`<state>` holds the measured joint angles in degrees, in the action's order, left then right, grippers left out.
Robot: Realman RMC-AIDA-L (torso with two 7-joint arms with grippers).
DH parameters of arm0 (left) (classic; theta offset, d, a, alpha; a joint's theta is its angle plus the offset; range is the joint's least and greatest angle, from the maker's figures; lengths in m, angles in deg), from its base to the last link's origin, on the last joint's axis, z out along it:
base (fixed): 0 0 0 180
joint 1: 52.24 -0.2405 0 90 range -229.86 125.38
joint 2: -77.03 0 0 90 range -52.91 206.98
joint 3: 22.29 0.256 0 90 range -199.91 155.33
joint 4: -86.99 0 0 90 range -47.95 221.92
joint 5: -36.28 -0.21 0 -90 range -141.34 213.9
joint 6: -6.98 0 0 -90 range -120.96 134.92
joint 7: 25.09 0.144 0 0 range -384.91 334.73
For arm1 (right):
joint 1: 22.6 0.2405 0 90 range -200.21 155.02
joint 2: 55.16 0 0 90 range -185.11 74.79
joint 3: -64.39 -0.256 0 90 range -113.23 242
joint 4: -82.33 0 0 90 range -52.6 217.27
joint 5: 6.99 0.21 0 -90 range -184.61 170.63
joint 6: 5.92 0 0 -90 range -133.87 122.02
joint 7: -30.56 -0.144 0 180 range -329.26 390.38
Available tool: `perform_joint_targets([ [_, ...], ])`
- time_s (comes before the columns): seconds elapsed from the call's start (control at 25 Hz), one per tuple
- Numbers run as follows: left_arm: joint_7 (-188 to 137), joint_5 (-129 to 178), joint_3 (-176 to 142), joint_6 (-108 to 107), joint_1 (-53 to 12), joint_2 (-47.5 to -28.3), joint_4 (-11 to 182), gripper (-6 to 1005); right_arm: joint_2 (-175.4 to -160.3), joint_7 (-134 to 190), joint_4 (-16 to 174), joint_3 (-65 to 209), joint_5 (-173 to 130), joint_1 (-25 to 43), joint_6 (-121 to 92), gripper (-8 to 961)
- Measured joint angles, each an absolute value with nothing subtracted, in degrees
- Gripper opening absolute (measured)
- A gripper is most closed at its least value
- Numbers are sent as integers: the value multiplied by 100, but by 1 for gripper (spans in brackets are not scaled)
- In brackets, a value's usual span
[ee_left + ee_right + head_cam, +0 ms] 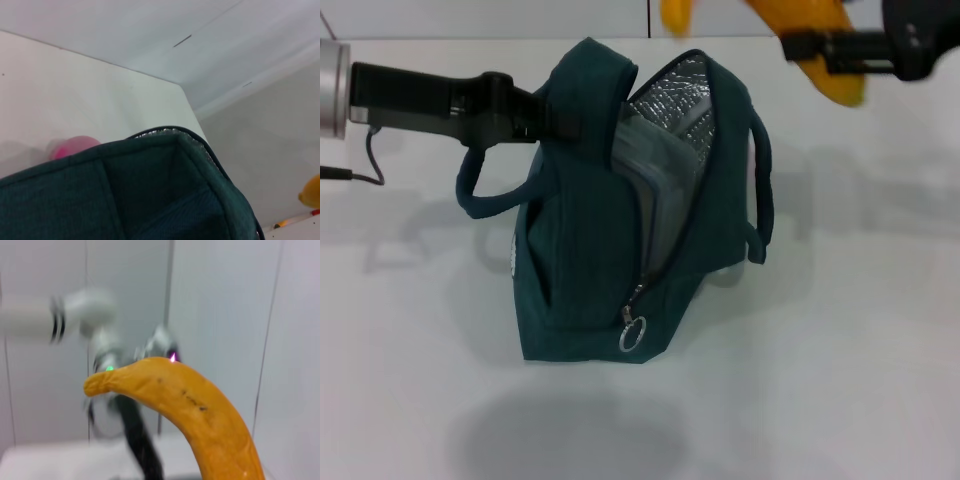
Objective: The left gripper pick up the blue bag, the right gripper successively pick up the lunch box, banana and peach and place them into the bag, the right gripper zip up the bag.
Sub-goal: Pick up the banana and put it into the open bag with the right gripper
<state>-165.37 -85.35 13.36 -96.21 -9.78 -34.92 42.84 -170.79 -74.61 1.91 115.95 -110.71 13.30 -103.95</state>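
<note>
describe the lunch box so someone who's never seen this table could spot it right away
Find the blue bag, the biggest thing on the white table, held open at its rim by the left tool. Look into its open, foil-lined mouth: the lunch box stands inside, a clear plastic slab. It is the only see-through item; the banana is yellow and held up in the right tool.

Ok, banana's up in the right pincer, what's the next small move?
Probably carry the banana left and toward the robot, over the blue bag's open mouth: the right pincer holds it beyond the bag, the left pincer holds the bag up, and the lunch box sits inside.
</note>
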Motion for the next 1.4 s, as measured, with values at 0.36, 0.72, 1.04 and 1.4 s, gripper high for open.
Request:
perform_joint_targets([
  [0.36,-16521,-8525,1339,-9602,-1053,-3495,4287,38,-17094,-6380,2968,12583,-9108,1424,-9529,512],
  [0.72,-16473,-8526,1380,-9602,-1016,-3495,4287,38,-17130,-5135,4820,13640,-7848,2038,-9094,529],
  [1.04,-16426,-8526,1342,-9602,-1007,-3510,4287,38,-17136,-4827,5156,14794,-6953,2011,-8468,545],
  [1.4,-16386,-8476,1349,-9602,-1021,-3511,4286,38,-17135,-4716,5626,15194,-6411,2001,-8388,563],
])
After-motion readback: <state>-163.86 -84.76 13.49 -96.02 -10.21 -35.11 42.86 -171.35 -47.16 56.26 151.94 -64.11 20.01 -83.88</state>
